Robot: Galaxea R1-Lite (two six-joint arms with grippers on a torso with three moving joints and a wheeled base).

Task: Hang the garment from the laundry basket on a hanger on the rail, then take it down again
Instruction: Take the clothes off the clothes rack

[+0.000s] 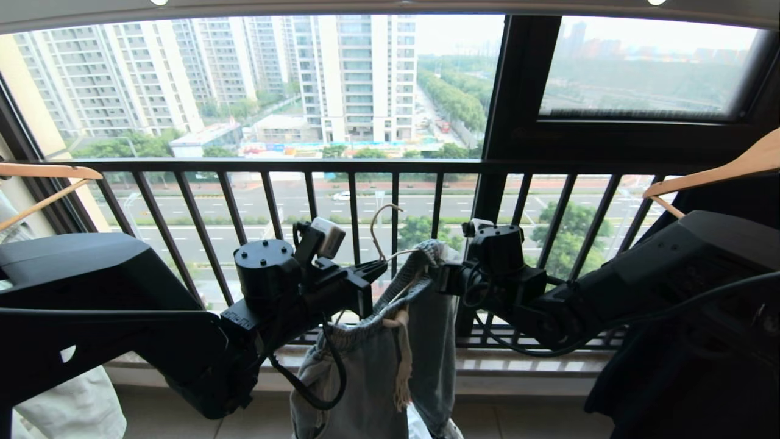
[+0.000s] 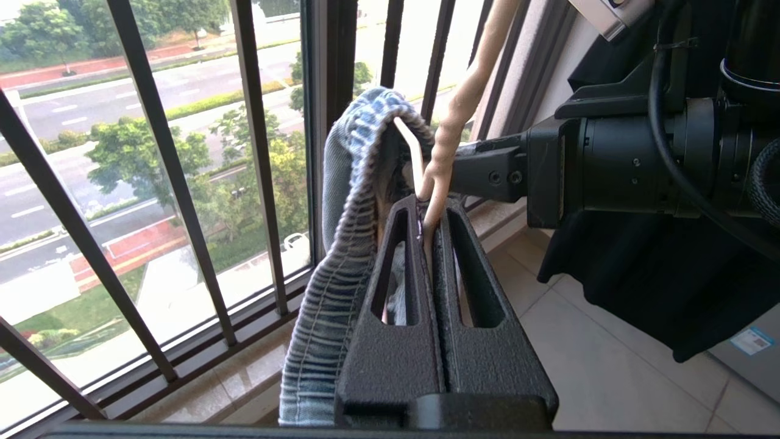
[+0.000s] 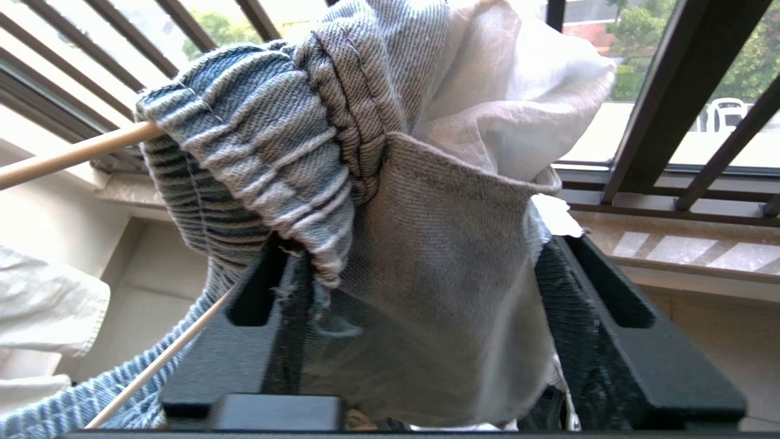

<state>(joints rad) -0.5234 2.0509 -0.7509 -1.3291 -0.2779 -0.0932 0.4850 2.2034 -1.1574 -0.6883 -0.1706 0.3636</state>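
The blue-grey denim garment [image 1: 378,360] hangs by its ribbed waistband over the thin cream hanger [image 1: 379,227], in mid-air in front of the window. My left gripper [image 1: 379,269] is shut on the hanger's twisted neck [image 2: 454,116], right beside the waistband [image 2: 341,256]. My right gripper [image 1: 441,278] comes in from the other side at the top of the waistband. In the right wrist view its jaws [image 3: 420,244] stand wide apart with garment cloth [image 3: 439,244] and white pocket lining between them. A hanger wire [image 3: 61,157] runs into the waistband. The rail and the laundry basket are out of view.
The black barred window railing [image 1: 390,166] stands close behind the garment, with a stone ledge [image 1: 524,364] below it. Thick wooden hangers hang at the left [image 1: 42,172] and right [image 1: 719,172]. A black shirt [image 1: 694,372] hangs at the right and pale cloth [image 1: 73,408] at the lower left.
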